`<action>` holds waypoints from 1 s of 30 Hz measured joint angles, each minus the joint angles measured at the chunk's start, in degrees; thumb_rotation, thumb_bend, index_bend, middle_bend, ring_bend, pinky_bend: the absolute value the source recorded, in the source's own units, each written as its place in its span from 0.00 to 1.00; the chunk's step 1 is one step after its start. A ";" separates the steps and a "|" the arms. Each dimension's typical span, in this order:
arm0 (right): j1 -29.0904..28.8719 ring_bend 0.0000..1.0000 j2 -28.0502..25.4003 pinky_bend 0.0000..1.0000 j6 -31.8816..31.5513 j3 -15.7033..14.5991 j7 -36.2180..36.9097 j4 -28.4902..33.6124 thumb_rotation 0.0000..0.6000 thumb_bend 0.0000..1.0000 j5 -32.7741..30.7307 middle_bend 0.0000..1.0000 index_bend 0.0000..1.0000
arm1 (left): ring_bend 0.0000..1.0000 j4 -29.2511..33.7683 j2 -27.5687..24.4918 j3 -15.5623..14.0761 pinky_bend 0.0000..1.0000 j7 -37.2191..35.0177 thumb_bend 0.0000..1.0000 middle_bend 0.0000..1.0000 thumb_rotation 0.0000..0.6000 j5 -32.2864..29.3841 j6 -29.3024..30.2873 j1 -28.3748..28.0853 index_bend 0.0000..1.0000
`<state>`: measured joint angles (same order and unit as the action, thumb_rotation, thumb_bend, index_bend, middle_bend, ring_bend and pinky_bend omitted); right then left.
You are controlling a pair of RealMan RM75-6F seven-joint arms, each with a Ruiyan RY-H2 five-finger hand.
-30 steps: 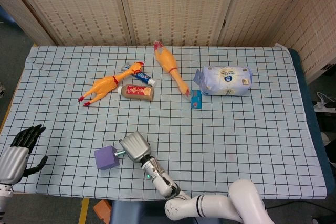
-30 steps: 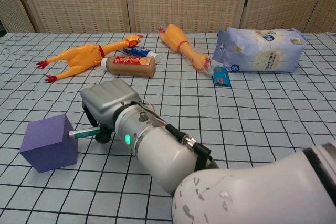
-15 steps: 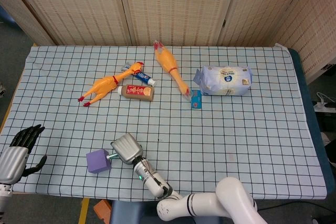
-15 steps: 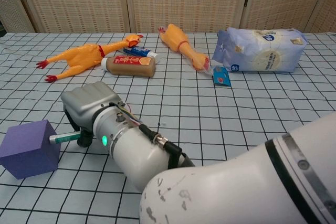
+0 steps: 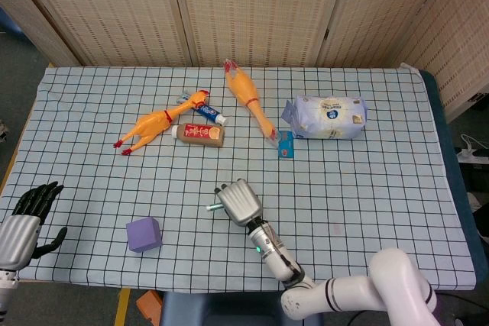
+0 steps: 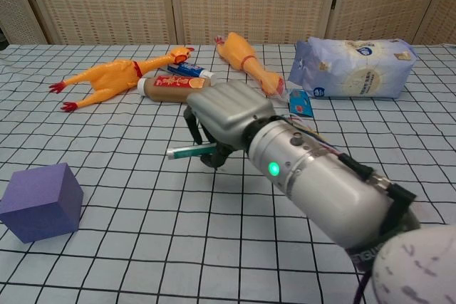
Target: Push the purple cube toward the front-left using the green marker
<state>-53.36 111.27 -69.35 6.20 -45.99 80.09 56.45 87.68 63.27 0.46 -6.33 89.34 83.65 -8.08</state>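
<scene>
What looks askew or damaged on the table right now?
Nothing looks spilled or damaged. The purple cube sits slightly skewed to the grid lines near the table's front-left, apart from the green marker held by the right hand. The two rubber chickens lie on their sides.

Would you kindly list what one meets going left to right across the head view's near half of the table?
Left robot hand → purple cube → green marker → right robot hand.
</scene>
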 measured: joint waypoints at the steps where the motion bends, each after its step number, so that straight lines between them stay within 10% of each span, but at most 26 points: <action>1: 1.89 0.67 -2.25 0.64 -1.07 -1.69 0.12 1.55 1.00 0.42 0.74 0.85 0.93 | 0.00 0.09 0.08 0.03 0.07 0.35 0.39 0.00 1.00 -0.05 0.04 0.03 0.00; 7: 9.54 0.58 -9.75 0.61 -3.63 -8.24 3.95 4.75 1.00 0.41 3.98 0.67 0.73 | 0.00 0.31 0.60 0.23 0.07 1.98 0.39 0.00 1.00 -0.45 -0.13 0.01 0.00; 15: 13.31 0.15 -13.71 0.37 0.76 -10.90 9.44 5.39 1.00 0.32 5.49 0.14 0.01 | 0.00 0.34 1.24 0.31 0.07 3.67 0.39 0.00 1.00 -0.93 -1.22 -0.39 0.00; 30: 23.26 0.00 -26.80 0.17 -10.08 -14.07 16.45 15.52 1.00 0.21 15.59 0.00 0.00 | 0.00 0.44 1.35 0.33 0.07 4.22 0.39 0.00 1.00 -0.58 -0.23 -0.07 0.00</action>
<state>-30.10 84.47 -79.43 -7.87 -29.53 95.62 72.03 88.11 64.62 0.79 -2.11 88.76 83.42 -8.15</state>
